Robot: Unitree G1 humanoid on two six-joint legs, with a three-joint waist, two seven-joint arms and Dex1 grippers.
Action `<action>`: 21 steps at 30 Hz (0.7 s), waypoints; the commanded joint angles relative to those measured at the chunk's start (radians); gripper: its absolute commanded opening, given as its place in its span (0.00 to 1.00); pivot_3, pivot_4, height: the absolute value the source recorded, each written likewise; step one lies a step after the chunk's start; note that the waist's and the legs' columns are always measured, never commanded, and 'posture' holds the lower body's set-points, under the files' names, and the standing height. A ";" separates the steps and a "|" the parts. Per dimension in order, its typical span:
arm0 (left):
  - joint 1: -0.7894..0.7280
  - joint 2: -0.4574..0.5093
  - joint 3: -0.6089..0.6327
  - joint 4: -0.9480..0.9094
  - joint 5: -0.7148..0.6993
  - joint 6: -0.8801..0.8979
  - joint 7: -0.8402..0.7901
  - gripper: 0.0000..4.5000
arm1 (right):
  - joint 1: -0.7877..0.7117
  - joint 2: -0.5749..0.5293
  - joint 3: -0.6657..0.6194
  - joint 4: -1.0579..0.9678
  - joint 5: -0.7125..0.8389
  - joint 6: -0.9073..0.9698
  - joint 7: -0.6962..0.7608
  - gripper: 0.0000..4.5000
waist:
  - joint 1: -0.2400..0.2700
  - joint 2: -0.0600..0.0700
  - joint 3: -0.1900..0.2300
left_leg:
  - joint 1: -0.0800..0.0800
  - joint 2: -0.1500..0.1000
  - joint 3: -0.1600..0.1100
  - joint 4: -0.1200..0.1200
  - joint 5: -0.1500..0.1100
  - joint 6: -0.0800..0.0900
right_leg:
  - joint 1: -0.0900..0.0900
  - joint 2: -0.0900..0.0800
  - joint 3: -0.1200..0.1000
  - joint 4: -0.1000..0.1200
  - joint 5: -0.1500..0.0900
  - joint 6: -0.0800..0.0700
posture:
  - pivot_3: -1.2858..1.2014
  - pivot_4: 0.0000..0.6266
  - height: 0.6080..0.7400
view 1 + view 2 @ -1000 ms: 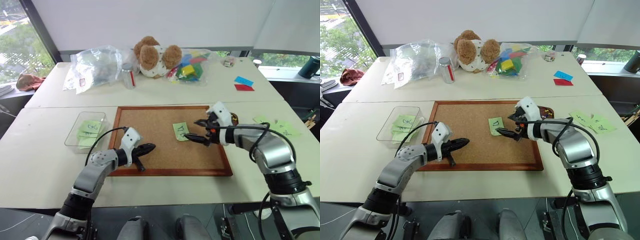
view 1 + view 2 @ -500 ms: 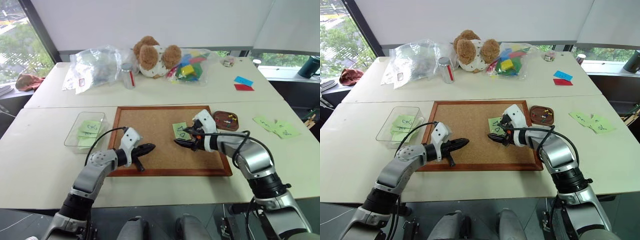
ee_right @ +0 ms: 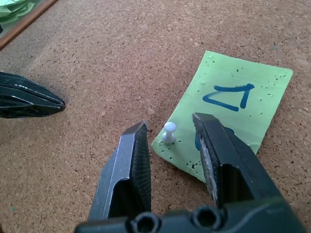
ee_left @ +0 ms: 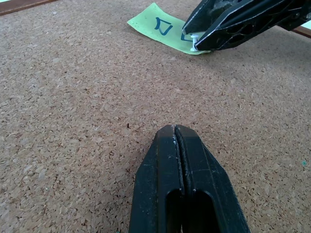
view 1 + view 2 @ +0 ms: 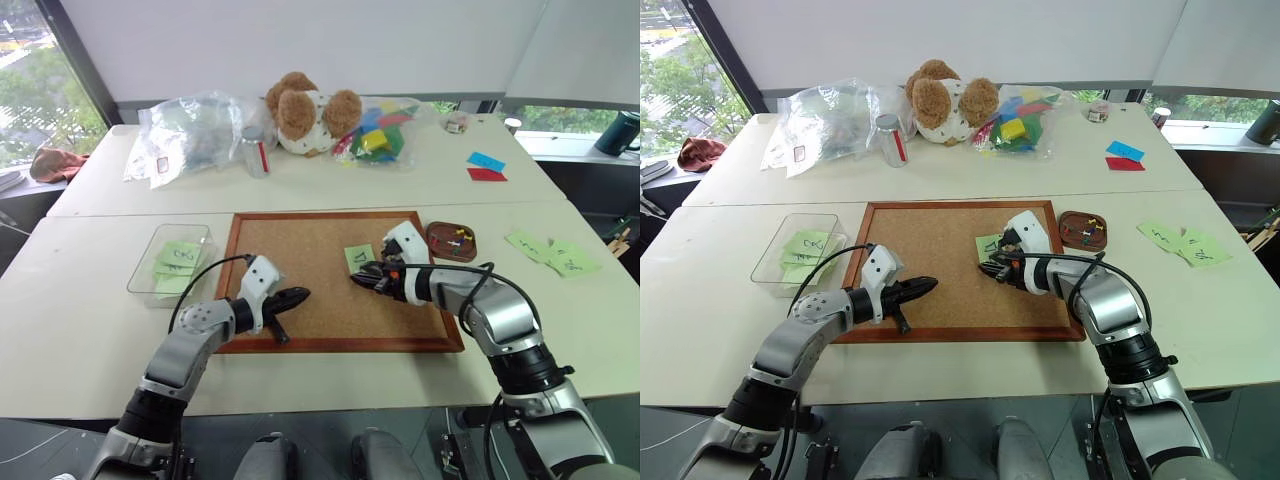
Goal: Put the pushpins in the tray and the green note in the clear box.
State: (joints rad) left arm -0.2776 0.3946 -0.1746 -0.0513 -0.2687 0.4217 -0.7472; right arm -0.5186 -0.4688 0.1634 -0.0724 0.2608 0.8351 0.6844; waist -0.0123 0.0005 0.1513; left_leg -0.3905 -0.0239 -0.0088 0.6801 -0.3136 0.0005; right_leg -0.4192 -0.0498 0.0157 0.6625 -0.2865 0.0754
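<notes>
The green note (image 3: 228, 114) lies on the cork board (image 5: 300, 260), fixed near one corner by a white pushpin (image 3: 169, 131). The right end effector (image 3: 170, 131) is spread, one finger on each side of that pin, not yet pinching it. The left end effector (image 4: 176, 141) is pressed together and empty, resting low over the board. The tray (image 5: 452, 241), just right of the board on the counter (image 5: 90, 330), already contains several pushpins. The clear box (image 5: 150, 262), left of the board, holds other notes. Remaining: extract this pin, deposit it, transfer the note.
</notes>
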 commanded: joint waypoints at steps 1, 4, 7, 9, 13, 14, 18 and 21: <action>0.033 0.014 -0.027 0.039 0.030 0.033 0.000 0.00 | -0.010 0.012 -0.020 -0.015 0.015 -0.007 -0.004 0.35 | 0.000 0.000 0.000 | 0.000 0.000 0.000 0.000 0.000 0.000 | 0.000 0.000 0.000 0.000 0.000 0.000 | 0.52 0.24 1.00; 0.032 0.013 -0.028 0.040 0.030 0.031 0.001 0.00 | -0.010 0.014 -0.023 -0.014 0.017 -0.005 -0.002 0.24 | 0.000 0.000 0.000 | 0.000 0.000 0.000 0.000 0.000 0.000 | 0.000 0.000 0.000 0.000 0.000 0.000 | 0.52 0.24 1.00; 0.029 0.011 -0.029 0.043 0.030 0.031 0.001 0.00 | -0.013 0.015 -0.025 -0.012 0.019 -0.002 0.000 0.01 | 0.000 0.000 0.000 | 0.000 0.000 0.000 0.000 0.000 0.000 | 0.000 0.000 0.000 0.000 0.000 0.000 | 0.52 0.24 1.00; 0.029 0.010 -0.029 0.044 0.030 0.032 0.002 0.00 | -0.017 0.014 -0.027 -0.016 0.022 0.003 -0.001 0.01 | 0.000 0.000 0.000 | 0.000 0.000 0.000 0.000 0.000 0.000 | 0.000 0.000 0.000 0.000 0.000 0.000 | 0.52 0.24 1.00; 0.030 0.010 -0.030 0.046 0.030 0.032 0.001 0.00 | -0.026 0.006 -0.035 -0.044 0.036 0.020 0.004 0.01 | 0.000 0.000 0.000 | 0.000 0.000 0.000 0.000 0.000 0.000 | 0.000 0.000 0.000 0.000 0.000 0.000 | 0.52 0.24 1.00; 0.031 0.010 -0.030 0.046 0.030 0.032 0.000 0.00 | -0.029 0.004 -0.040 -0.059 0.045 0.026 0.007 0.01 | 0.000 0.000 0.000 | 0.000 0.000 0.000 0.000 0.000 0.000 | 0.000 0.000 0.000 0.000 0.000 0.000 | 0.52 0.24 1.00; 0.033 0.011 -0.030 0.048 0.030 0.031 -0.002 0.00 | -0.054 -0.016 -0.058 -0.127 0.070 0.060 0.012 0.01 | 0.000 0.000 0.000 | 0.000 0.000 0.000 0.000 0.000 0.000 | 0.000 0.000 0.000 0.000 0.000 0.000 | 0.52 0.24 1.00; 0.032 0.008 -0.032 0.054 0.032 0.029 -0.002 0.00 | -0.073 -0.029 -0.071 -0.174 0.096 0.090 0.015 0.01 | 0.000 0.000 0.000 | 0.000 0.000 0.000 0.000 0.000 0.000 | 0.000 0.000 0.000 0.000 0.000 0.000 | 0.52 0.24 1.00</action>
State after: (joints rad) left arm -0.2789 0.3938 -0.1758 -0.0441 -0.2660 0.4216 -0.7477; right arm -0.5681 -0.4884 0.1222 -0.1881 0.3322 0.9170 0.6945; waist -0.0122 0.0005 0.1513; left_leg -0.3906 -0.0239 -0.0089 0.6799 -0.3136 0.0005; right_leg -0.4193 -0.0498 0.0158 0.6624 -0.2865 0.0754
